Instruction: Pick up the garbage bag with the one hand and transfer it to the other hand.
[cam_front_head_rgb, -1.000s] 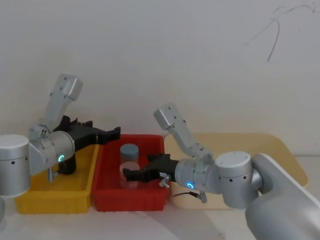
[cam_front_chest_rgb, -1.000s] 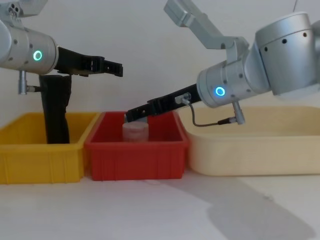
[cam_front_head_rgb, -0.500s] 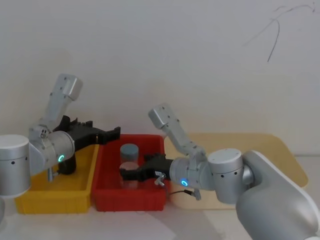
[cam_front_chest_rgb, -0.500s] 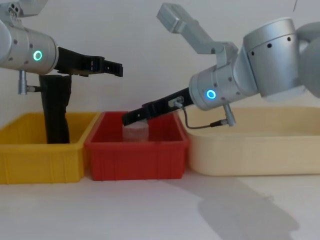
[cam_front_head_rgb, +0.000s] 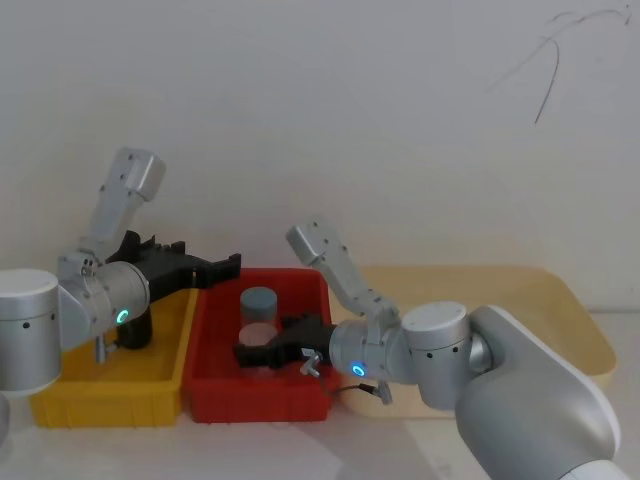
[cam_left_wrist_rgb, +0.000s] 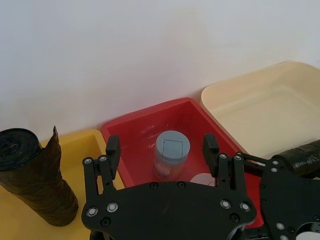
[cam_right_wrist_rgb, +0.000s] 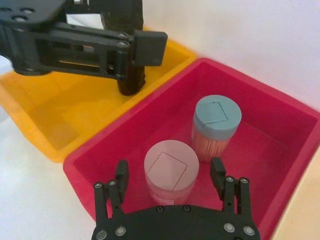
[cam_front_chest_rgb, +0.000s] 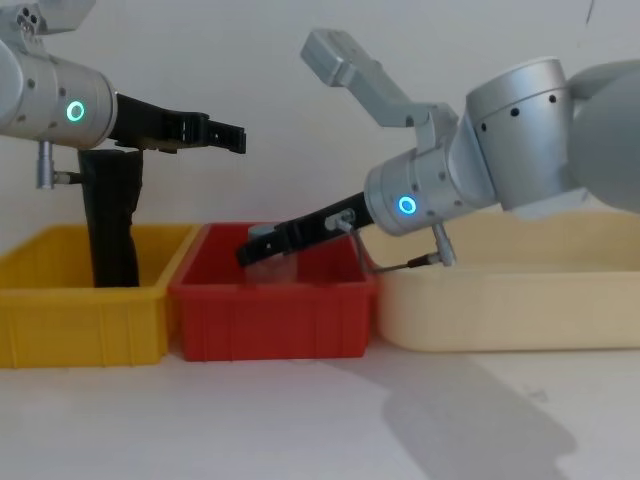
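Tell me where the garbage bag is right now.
The garbage bag stands upright in the yellow bin on the robot's left, behind the left hand, beside the red bin.

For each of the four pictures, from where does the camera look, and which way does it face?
Head: high, looking down on yellow bin, red bin, both arms.
Chest: low, side-on across the bins; left gripper above, right gripper dipping in.
Left wrist: over its open fingers toward the blue-lidded jar.
Right wrist: over its open fingers onto the pink-lidded jar.
All share the red bin.
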